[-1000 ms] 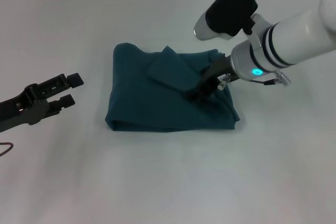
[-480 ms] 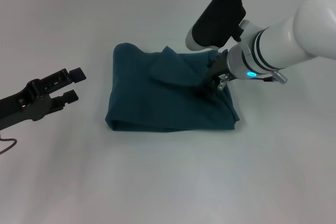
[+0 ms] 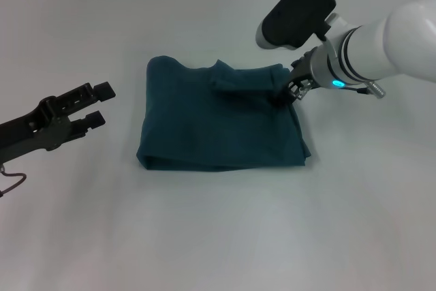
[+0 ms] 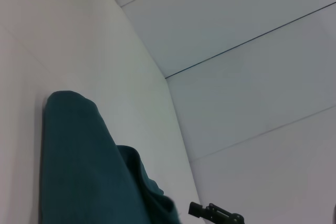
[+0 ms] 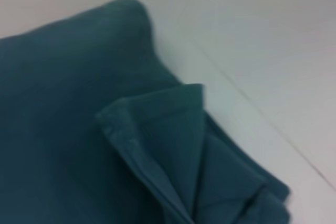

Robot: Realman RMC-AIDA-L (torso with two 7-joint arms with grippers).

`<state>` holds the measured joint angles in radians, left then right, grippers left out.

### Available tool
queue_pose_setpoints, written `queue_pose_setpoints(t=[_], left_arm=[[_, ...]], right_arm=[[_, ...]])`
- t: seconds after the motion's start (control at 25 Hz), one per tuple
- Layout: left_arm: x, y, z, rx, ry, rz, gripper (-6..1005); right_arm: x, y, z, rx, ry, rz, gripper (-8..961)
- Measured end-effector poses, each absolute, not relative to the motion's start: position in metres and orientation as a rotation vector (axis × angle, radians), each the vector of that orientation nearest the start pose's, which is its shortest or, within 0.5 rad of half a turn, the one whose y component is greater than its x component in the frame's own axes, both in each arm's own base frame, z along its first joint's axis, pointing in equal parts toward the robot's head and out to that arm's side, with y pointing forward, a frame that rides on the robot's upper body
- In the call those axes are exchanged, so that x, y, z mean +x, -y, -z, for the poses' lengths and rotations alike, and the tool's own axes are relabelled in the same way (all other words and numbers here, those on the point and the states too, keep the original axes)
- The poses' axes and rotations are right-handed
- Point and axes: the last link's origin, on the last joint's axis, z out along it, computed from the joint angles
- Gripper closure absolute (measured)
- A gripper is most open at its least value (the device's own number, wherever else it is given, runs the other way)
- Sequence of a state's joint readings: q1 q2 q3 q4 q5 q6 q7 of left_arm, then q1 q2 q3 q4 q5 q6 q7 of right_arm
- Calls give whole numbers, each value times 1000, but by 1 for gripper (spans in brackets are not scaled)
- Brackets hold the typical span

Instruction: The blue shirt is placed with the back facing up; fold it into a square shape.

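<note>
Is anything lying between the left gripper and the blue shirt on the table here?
Nothing visible does. The left gripper hovers to the robot's left of the blue shirt, jaws open, with only bare white table between them. The right gripper is at the shirt's far right corner, well out of that path.

Right arm [image 3: 388,49]: white glossy shell, black rings, glowing cyan light, black camera housing on top. Left gripper [image 3: 92,105]: matte black, thin cable trailing.

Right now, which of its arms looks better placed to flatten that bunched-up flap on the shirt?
The right. Its hand sits at the shirt beside the flap; the left hand hangs off the cloth.
</note>
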<state>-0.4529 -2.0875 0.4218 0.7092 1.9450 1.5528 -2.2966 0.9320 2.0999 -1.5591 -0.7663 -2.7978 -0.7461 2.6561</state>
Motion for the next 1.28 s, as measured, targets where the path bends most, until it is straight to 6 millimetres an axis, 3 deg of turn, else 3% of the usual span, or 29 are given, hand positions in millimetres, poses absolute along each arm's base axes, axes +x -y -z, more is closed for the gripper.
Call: queue_pose_setpoints(t=[0.64, 0.8, 1.0, 1.28], left_arm=[[-295, -328, -49, -1962, 1854, 1191, 84], [-294, -328, -50, -1956, 1853, 1212, 85], [-296, -328, -52, -1955, 1848, 1210, 85], [-295, -328, -55, -1996, 1808, 1177, 84]], right_arm=[[162, -477, 40, -2153, -526, 229, 115], [174, -483, 24, -2087, -607, 186, 115], [188, -481, -8, -2029, -793, 72, 114], [229, -455, -54, -2077, -1243, -356, 113]])
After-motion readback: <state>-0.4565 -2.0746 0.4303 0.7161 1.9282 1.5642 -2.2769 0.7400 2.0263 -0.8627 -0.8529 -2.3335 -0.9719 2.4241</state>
